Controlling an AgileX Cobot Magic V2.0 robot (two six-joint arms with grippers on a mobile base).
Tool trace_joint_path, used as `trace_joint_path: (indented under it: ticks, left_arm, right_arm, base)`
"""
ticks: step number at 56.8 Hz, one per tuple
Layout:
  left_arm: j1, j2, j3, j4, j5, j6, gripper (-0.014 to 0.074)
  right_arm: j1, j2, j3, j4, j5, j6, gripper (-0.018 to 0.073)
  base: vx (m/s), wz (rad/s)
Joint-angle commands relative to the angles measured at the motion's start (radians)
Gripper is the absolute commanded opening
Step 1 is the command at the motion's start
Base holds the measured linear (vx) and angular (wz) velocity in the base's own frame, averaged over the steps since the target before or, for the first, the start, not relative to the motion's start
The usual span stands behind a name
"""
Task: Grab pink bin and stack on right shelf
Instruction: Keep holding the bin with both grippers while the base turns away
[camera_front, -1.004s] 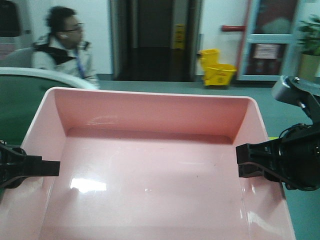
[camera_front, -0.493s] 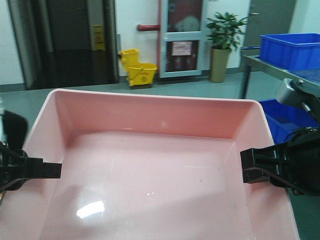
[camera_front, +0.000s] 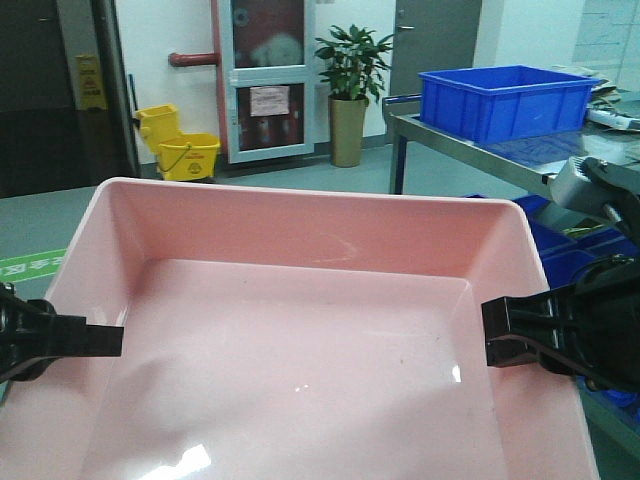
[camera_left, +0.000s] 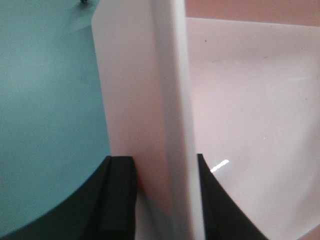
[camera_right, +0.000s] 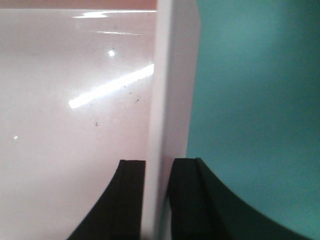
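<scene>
The pink bin (camera_front: 300, 330) fills the front view, held up in the air between both arms. My left gripper (camera_front: 90, 338) is shut on the bin's left wall; in the left wrist view (camera_left: 162, 200) its fingers (camera_left: 117, 200) clamp that wall (camera_left: 165, 100) from both sides. My right gripper (camera_front: 500, 332) is shut on the bin's right wall; in the right wrist view (camera_right: 157, 200) its fingers (camera_right: 187, 200) pinch the rim (camera_right: 165, 75). The bin is empty. A dark shelf surface (camera_front: 500, 150) shows at the right.
A blue crate (camera_front: 505, 98) stands on the metal shelf at the right, with more blue crates (camera_front: 560, 250) below it. A yellow mop bucket (camera_front: 180, 145), a potted plant (camera_front: 350, 90) and a door stand at the far wall. Teal floor lies below.
The whole view has swung to the right: the seated person left the frame, the dark doorway slid to the left edge, and the blue crate and metal shelf came in. Both grippers keep the same hold on the bin.
</scene>
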Motion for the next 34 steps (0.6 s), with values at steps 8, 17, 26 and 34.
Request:
trace_joint_path:
  ticks: [8,17,26,34]
  left_arm:
    - [-0.003,-0.029,-0.037,-0.064,-0.08,0.013,-0.0001]
    - [-0.003,-0.029,-0.037,-0.064,-0.08,0.013,-0.0001]
    - [-0.003,-0.029,-0.037,-0.064,-0.08,0.013,-0.0001]
    - [-0.003,-0.029,-0.037,-0.064,-0.08,0.013,-0.0001]
  right_arm:
    - [-0.006,-0.025,-0.035,-0.01,-0.062,-0.012,-0.0008]
    - [-0.006,-0.025,-0.035,-0.01,-0.062,-0.012,-0.0008]
    - [-0.006,-0.025,-0.035,-0.01,-0.062,-0.012,-0.0008]
    - [-0.006,-0.025,-0.035,-0.01,-0.062,-0.012,-0.0008]
  base:
    - [0.36,-0.18]
    - [0.38,-0.06]
    - [0.41,0.01]
    - [0.43,0.06]
